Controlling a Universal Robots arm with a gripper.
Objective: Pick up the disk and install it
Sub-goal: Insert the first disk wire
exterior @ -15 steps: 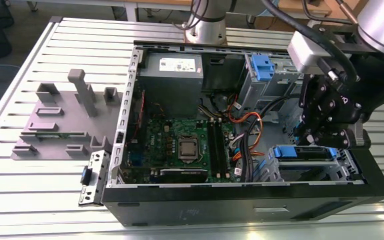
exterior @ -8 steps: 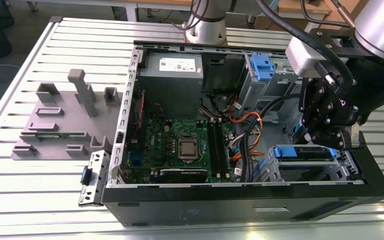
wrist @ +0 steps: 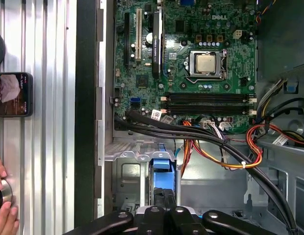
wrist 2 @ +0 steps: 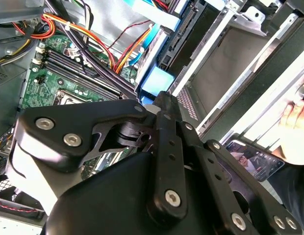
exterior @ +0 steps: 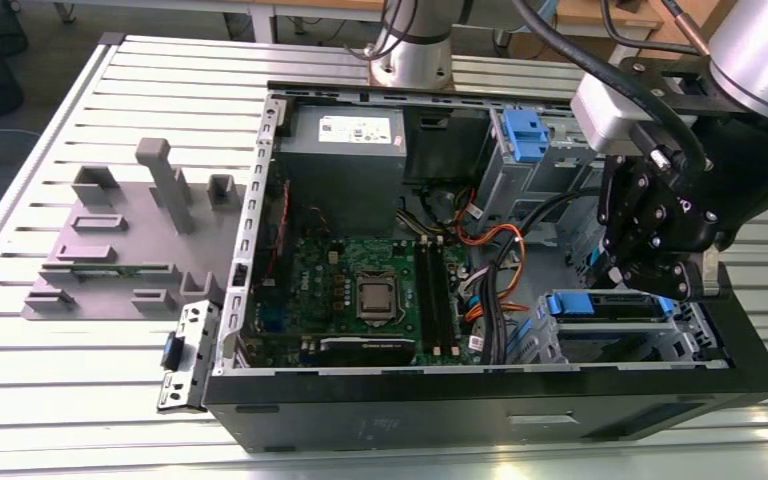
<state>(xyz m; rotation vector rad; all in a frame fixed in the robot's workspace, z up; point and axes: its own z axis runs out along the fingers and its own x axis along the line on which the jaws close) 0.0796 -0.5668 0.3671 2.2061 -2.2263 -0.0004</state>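
- Right at the near side of the open computer case (exterior: 491, 405), at the exterior view's right, the gripper (exterior: 678, 288) hangs low over the drive bay (exterior: 684, 335), its tip at the bay's upper edge.
- Directly below it sits the disk (exterior: 598, 305); its bright blue frame is inside the bay's metal rails, with a strip of silver-grey body beside it. In the first wrist view the blue frame (wrist: 162, 169) lies just ahead of the gripper (wrist: 164, 213).
- The gripper is shut, not clamped around the frame.
- My judgement: the pick-up is over and the installing step is in hand, with the disk at or near its seat in the bay.
- Finishing that step calls for a straight line along the rails, with no tilt, and for staying off the bundle of orange and black cables (exterior: 491, 250) just beside the bay.
- Farther in lies the green motherboard (exterior: 357, 290), with a processor in its socket (exterior: 375, 296).
- Beyond that is the grey power-supply box (exterior: 344, 145), and another blue plastic piece (exterior: 523, 135) sits in the far bay.
- Outside the case, a person's hand (wrist: 2, 215) rests on the slatted table (wrist: 49, 147) near a phone (wrist: 12, 94), well away from the gripper.
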